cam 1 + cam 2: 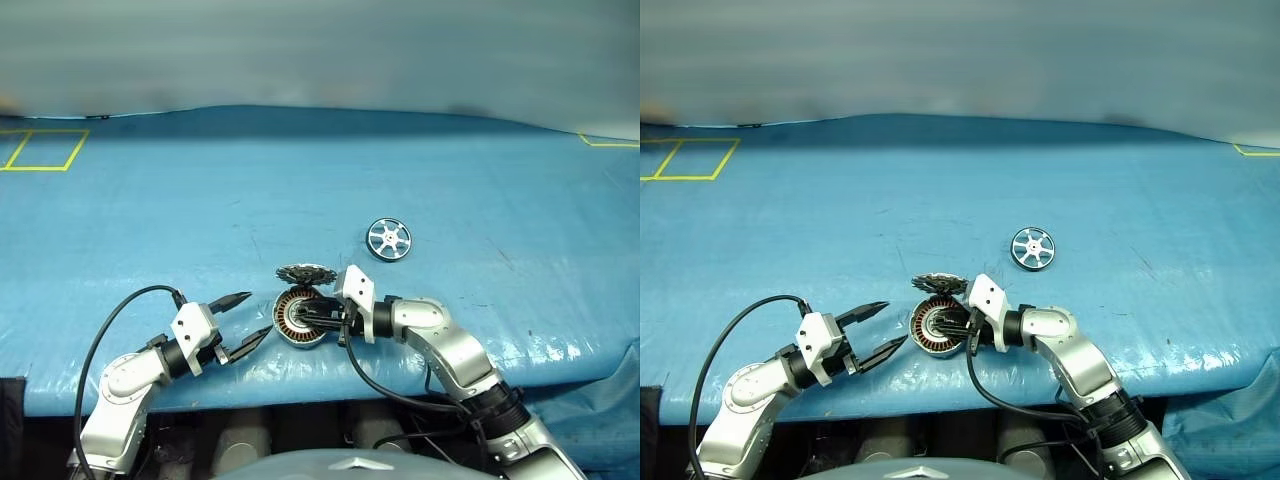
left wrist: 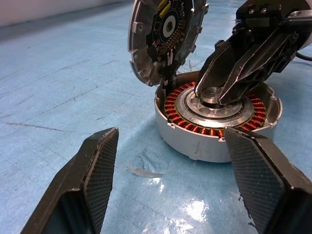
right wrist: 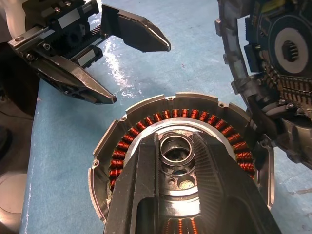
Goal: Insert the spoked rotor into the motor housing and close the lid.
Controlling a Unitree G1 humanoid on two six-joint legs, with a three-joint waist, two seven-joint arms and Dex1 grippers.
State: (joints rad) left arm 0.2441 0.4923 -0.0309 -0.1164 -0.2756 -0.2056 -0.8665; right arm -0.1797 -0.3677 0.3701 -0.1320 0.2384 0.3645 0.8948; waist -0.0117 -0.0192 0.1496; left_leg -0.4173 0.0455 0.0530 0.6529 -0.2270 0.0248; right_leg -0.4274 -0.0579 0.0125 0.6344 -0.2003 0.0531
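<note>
The motor housing [image 1: 286,312] lies open near the table's front edge, and its copper windings [image 2: 176,108] show. Its lid [image 1: 305,272] stands up on edge at the far rim, dark inner face [image 2: 165,29] turned to the cavity. My right gripper [image 1: 299,320] reaches in from the right over the housing's centre, shut on a small silver ring [image 3: 177,147]; whether the ring is loose or part of the hub I cannot tell. My left gripper [image 1: 258,313] hangs open just left of the housing, holding nothing. The spoked rotor [image 1: 388,240] lies flat, apart, behind and to the right.
A wrinkled blue tarp [image 1: 200,220] covers the table, whose front edge [image 1: 300,395] runs just under both arms. A yellow tape square [image 1: 45,150] marks the far left corner and another tape mark [image 1: 608,142] the far right. Black cables trail from both wrists.
</note>
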